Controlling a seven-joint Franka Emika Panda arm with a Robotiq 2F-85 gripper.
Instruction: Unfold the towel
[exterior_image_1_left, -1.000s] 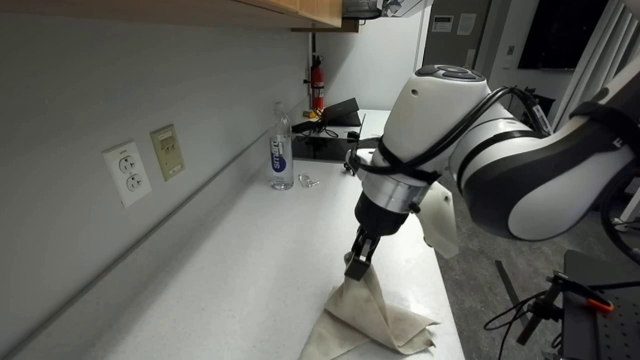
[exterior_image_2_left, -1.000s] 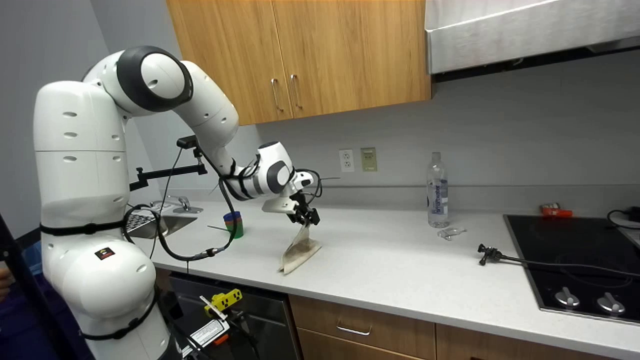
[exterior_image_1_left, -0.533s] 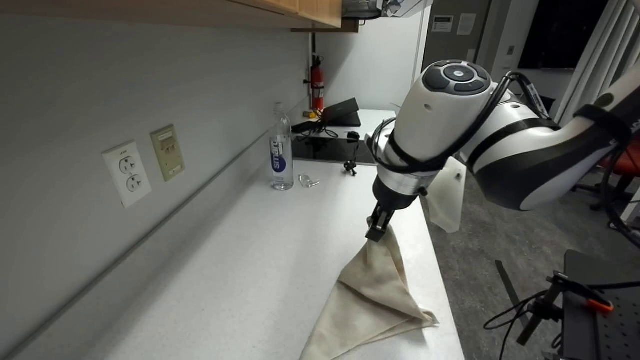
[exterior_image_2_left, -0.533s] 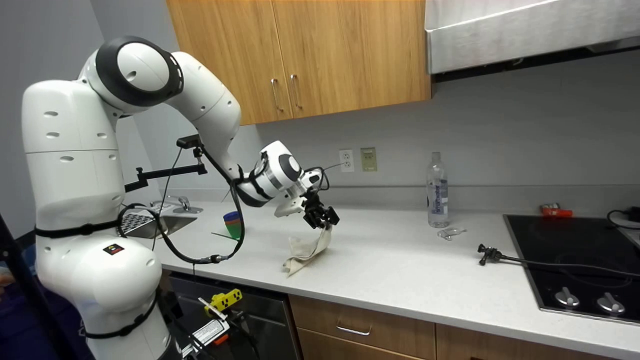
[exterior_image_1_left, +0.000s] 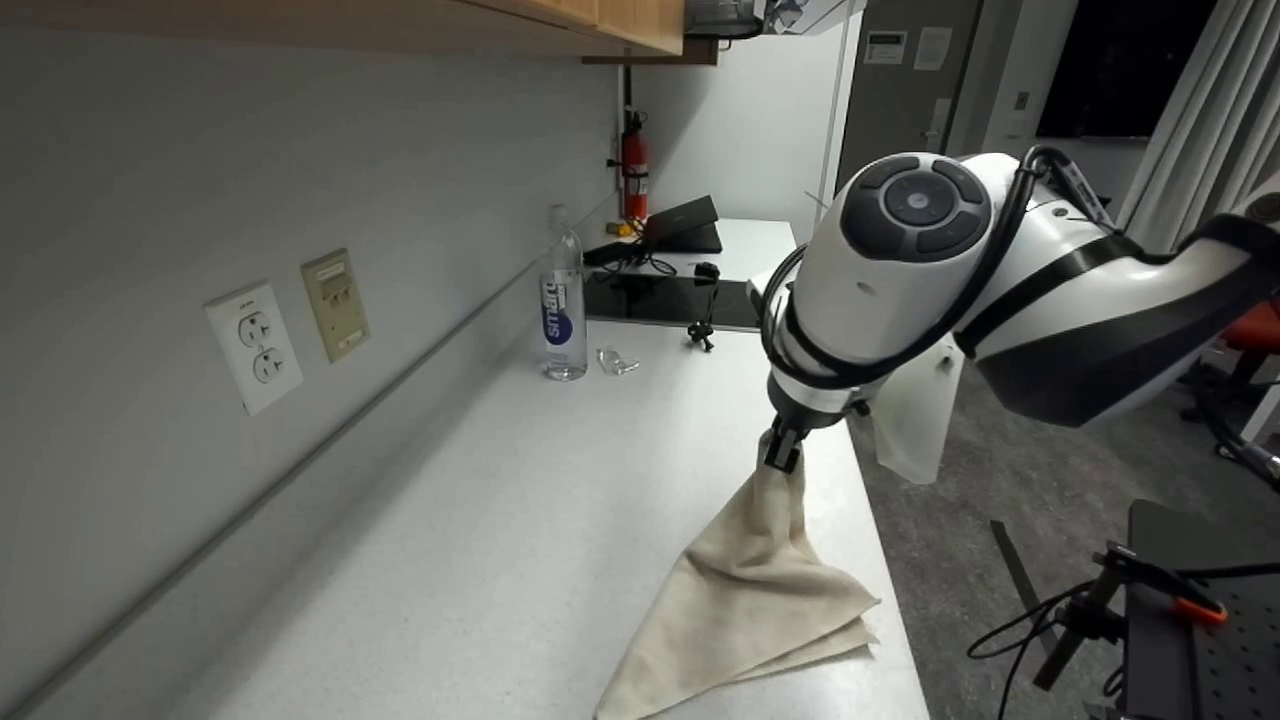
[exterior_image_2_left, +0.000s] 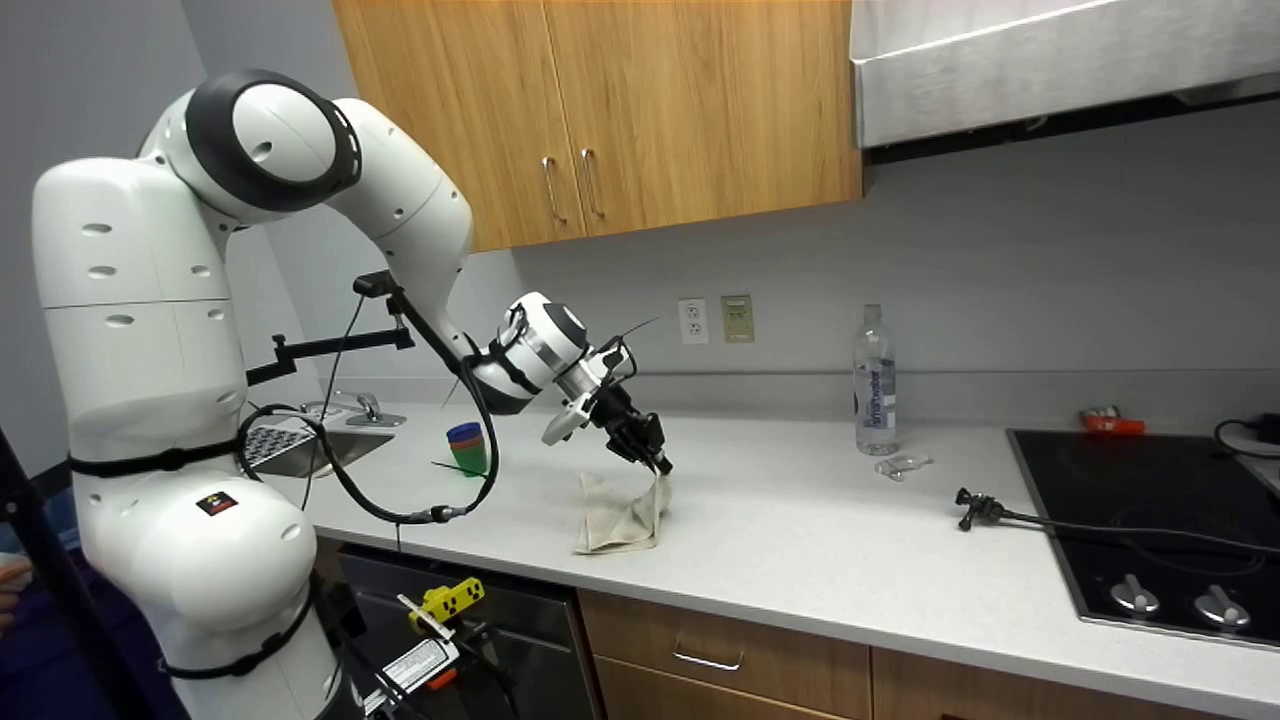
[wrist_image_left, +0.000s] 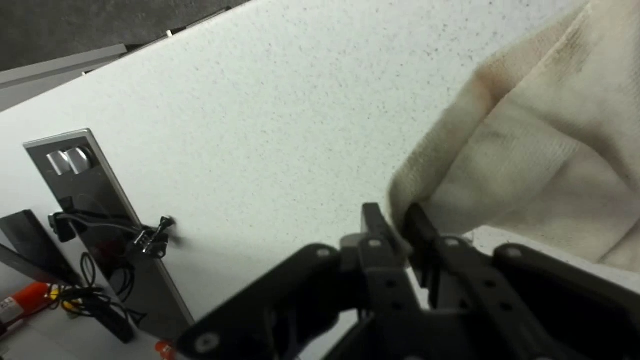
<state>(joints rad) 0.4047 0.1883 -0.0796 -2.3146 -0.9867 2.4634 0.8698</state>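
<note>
The beige towel (exterior_image_1_left: 745, 605) lies partly on the white counter, with one corner pulled up by my gripper (exterior_image_1_left: 783, 456). In an exterior view the towel (exterior_image_2_left: 615, 518) is spread near the counter's front, its raised end at the gripper (exterior_image_2_left: 656, 458). In the wrist view the towel (wrist_image_left: 530, 170) runs from the right side into the jaws, folded along its edge with stained patches. The fingers of the gripper (wrist_image_left: 392, 217) are starting to open on the towel's corner, with a fold between the tips. The lower part of the towel rests on the counter with layered edges at one side.
A water bottle (exterior_image_1_left: 564, 310) and a clear plastic piece (exterior_image_1_left: 616, 362) stand near the wall. A black cooktop (exterior_image_2_left: 1150, 530) with a cable mount (exterior_image_2_left: 985, 508) lies farther along. Stacked cups (exterior_image_2_left: 467, 450) stand behind the arm near the sink (exterior_image_2_left: 330, 455). The counter's front edge (exterior_image_1_left: 880, 560) is close by.
My gripper has moved along the counter toward the cooktop, pulling the towel's corner with it. The towel still lies partly on the counter with its corner raised. The wrist has tilted.
</note>
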